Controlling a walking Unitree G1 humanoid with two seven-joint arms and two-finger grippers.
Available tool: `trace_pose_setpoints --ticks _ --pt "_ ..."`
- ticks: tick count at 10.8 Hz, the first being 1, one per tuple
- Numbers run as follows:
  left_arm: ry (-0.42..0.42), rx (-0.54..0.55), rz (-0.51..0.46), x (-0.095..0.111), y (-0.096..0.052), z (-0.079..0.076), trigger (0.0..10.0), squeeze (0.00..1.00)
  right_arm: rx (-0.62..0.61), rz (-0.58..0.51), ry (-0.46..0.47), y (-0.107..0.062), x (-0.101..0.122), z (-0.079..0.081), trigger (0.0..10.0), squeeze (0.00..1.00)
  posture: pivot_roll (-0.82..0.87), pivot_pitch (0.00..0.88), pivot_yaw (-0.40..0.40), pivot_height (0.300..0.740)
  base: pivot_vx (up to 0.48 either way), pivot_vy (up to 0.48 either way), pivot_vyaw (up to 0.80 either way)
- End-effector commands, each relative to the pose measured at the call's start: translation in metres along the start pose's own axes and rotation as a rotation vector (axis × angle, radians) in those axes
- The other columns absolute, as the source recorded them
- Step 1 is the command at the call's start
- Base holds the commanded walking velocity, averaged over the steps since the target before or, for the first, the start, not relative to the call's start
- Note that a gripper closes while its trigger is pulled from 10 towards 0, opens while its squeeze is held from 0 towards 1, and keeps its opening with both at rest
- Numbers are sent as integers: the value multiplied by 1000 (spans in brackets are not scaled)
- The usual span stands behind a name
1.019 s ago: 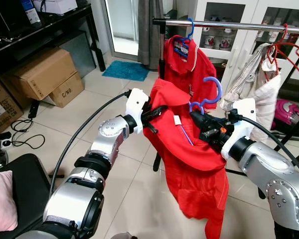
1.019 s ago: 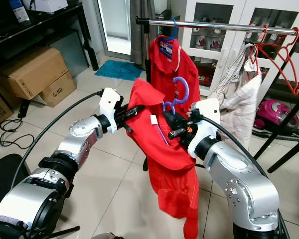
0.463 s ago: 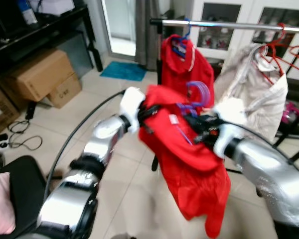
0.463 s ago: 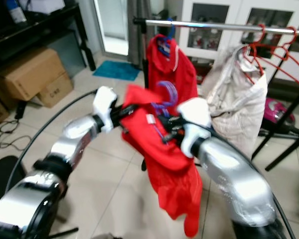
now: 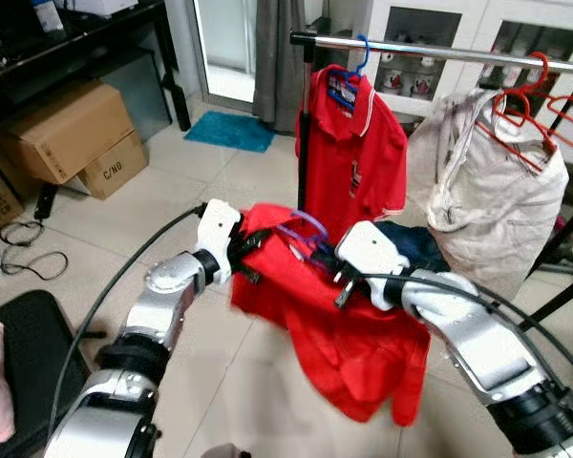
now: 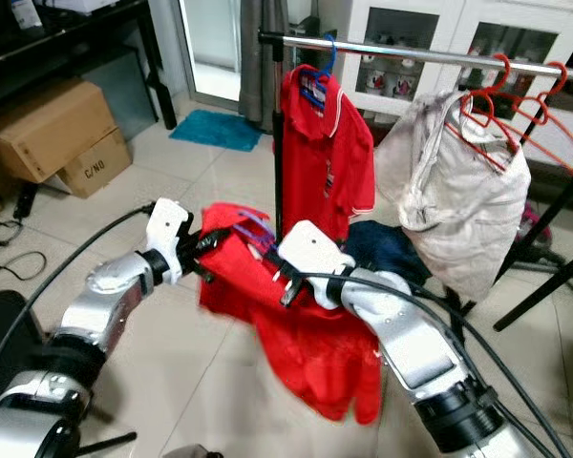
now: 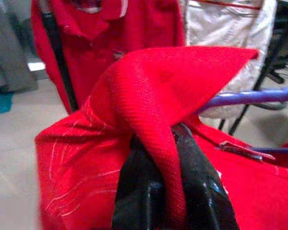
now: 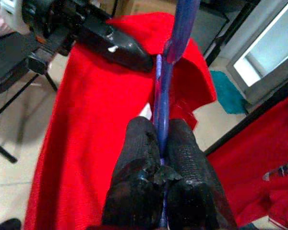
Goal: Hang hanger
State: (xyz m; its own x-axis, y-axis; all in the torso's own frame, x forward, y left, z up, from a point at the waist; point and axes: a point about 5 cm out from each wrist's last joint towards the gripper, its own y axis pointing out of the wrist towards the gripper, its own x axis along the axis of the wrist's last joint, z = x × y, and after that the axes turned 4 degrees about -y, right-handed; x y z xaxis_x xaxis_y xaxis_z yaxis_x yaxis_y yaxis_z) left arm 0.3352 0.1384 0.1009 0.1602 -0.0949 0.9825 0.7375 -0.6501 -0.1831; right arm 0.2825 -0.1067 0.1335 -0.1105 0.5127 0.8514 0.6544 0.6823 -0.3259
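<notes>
nearest the robot, the two silver arms reach forward with a red shirt (image 5: 363, 334) slung between them, low over the tiled floor (image 5: 239, 382). the left claw (image 7: 158, 163) is pinching a fold of the shirt's fabric, the cloth wrapped up and over its black fingers (image 7: 139, 191). the right claw (image 8: 158, 143) is pressed together on the thin purple hanger (image 8: 175, 43), whose shaft runs straight out from between its fingers (image 8: 187, 158) and across the shirt. from the head, the hanger's purple loop (image 5: 301, 229) lies on the upper part of the shirt, between the two claws, with the rest of the garment drooping below the right arm.

behind them stands a clothes rack with a metal rail (image 5: 439, 50) well above the held hanger. a second red polo shirt (image 5: 353, 153) hangs there on a blue hanger (image 5: 349, 81), and to its right a pale garment (image 5: 487, 181) hangs among red hangers (image 5: 525, 105). something dark blue (image 5: 411, 243) sits low between the polo and the pale garment.

farther off to the left are cardboard boxes (image 5: 62, 134) under a black shelf, a teal mat (image 5: 229, 131) by a doorway, and white glass-fronted cabinets (image 5: 439, 38) behind the rack.
</notes>
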Motion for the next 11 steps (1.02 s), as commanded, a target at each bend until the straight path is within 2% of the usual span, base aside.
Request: trace_pose_setpoints --ticks 1,3,4,5,6,7,8,9,10,11 --pt "47 -20 -12 11 1 0 0 0 7 -14 -32 1 3 -2 10000 0 -89 0 20 740 0 0 0" --pt "106 58 -82 47 -5 20 0 0 80 76 -38 -10 -19 5 10000 0 -101 0 38 740 0 0 0" --pt "168 94 -85 71 -13 37 0 0 77 116 -30 -21 -34 5 10000 0 -107 0 52 740 0 0 0" --pt "239 128 -41 85 -23 54 0 0 53 113 -7 -31 -38 0 10000 0 -110 0 61 740 0 0 0" --pt "276 182 -7 92 -31 67 0 0 43 74 31 -38 -34 -5 10000 0 -112 0 69 740 0 0 0" --pt "284 243 -17 98 -35 76 0 0 72 28 51 -43 -29 -5 10000 0 -111 0 73 740 0 0 0" --pt "282 376 -15 100 -40 91 0 0 103 -60 95 -51 -20 -5 10000 0 -103 0 71 740 0 0 0" --pt "265 473 -18 99 -44 100 0 0 121 -104 119 -55 -16 -4 10000 0 -103 0 71 740 0 0 0" --pt "250 594 0 91 -50 112 0 0 130 -150 173 -59 -12 -2 10000 0 -105 0 72 740 0 0 0" --pt "269 592 3 90 -48 112 0 0 80 -70 163 -59 -20 -6 10000 0 -113 0 79 740 0 0 0"
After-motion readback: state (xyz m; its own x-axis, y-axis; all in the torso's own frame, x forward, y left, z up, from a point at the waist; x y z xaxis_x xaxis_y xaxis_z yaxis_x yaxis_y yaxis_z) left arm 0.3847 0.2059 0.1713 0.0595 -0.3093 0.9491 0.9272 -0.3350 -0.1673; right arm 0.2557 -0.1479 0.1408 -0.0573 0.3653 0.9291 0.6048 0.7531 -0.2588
